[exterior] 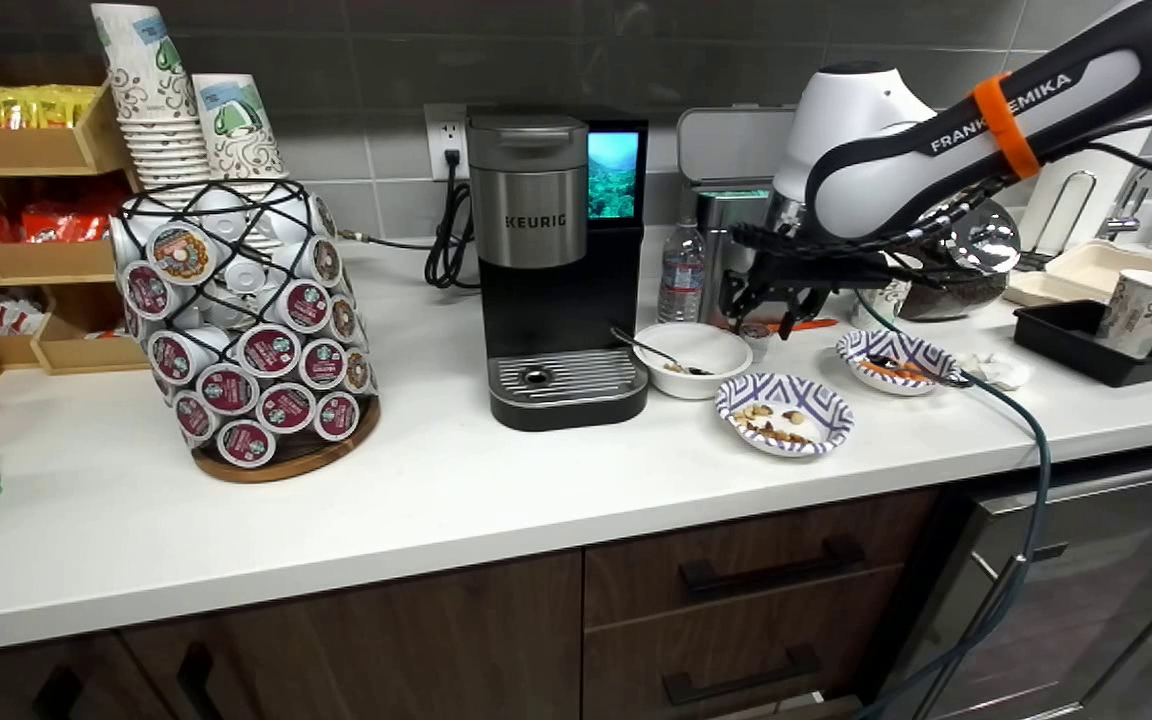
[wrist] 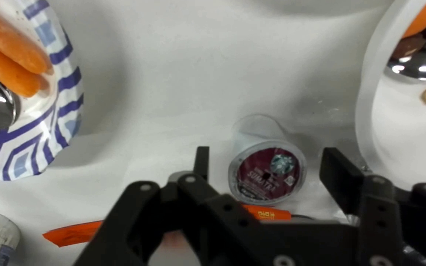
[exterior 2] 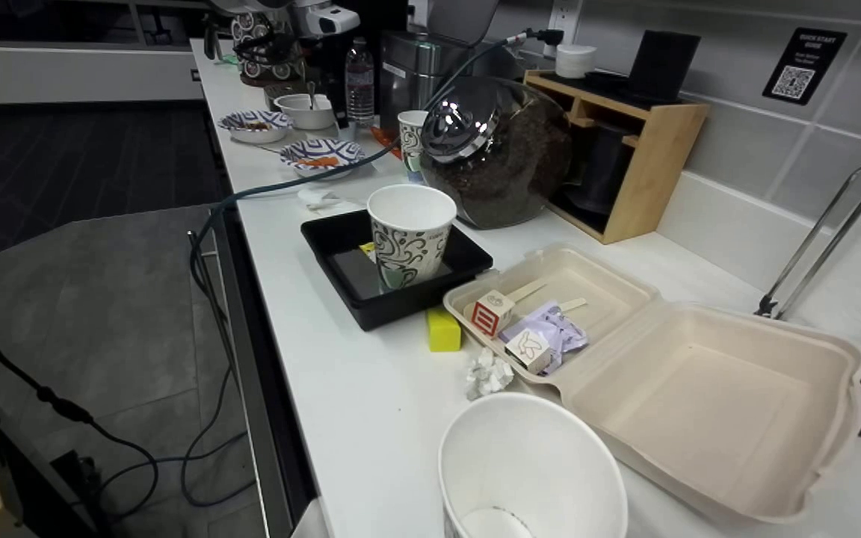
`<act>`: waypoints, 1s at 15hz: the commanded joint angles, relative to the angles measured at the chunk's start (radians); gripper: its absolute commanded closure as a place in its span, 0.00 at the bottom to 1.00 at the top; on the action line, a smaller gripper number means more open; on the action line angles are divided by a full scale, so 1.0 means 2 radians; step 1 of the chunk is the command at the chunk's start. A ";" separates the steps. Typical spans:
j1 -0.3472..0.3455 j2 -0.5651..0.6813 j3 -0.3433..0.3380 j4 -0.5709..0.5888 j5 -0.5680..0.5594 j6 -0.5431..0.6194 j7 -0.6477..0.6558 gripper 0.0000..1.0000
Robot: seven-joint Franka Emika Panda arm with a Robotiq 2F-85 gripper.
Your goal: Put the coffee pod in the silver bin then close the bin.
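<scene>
The coffee pod [wrist: 267, 173], with a dark red lid and a clear-white cup, lies on the white counter. It also shows small in an exterior view [exterior: 759, 342]. My gripper [wrist: 268, 160] is open, with one finger on each side of the pod and a gap to both. In an exterior view the gripper [exterior: 761, 322] hangs low over the pod. The silver bin [exterior: 726, 225] stands against the wall behind, partly hidden by the arm and a bottle. Its flat lid [exterior: 733, 142] stands raised. The bin also shows in an exterior view [exterior 2: 408, 78]; my fingers cannot be made out there.
A white bowl [exterior: 701, 345] with a spoon and patterned bowls [exterior: 786, 415] [exterior: 871, 372] sit close around the pod. A water bottle [exterior: 681, 275] and the black coffee machine [exterior: 551, 310] stand beside the bin. An orange wrapper [wrist: 76, 232] lies by the pod.
</scene>
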 commanded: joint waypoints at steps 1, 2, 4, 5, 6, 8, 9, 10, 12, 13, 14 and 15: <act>-0.005 0.009 0.006 0.006 0.011 0.019 -0.009 0.55; -0.004 0.010 0.005 0.007 0.011 0.021 -0.009 0.62; -0.004 0.008 0.005 0.006 0.011 0.023 -0.009 0.74; -0.003 0.007 0.004 0.005 0.010 0.021 -0.008 0.75; -0.002 0.000 0.004 0.000 0.009 0.016 -0.008 0.75; 0.000 -0.023 0.004 -0.015 0.006 0.005 -0.014 0.76; -0.003 -0.035 0.008 -0.023 0.009 0.004 -0.023 0.76; -0.004 -0.056 0.010 -0.036 0.008 0.001 -0.034 0.76; -0.011 -0.089 0.020 -0.053 0.015 -0.020 -0.068 0.76; -0.019 -0.107 0.029 -0.059 0.022 -0.038 -0.095 0.76; -0.028 -0.127 0.040 -0.067 0.034 -0.058 -0.128 0.76; -0.036 -0.144 0.048 -0.070 0.048 -0.081 -0.157 0.76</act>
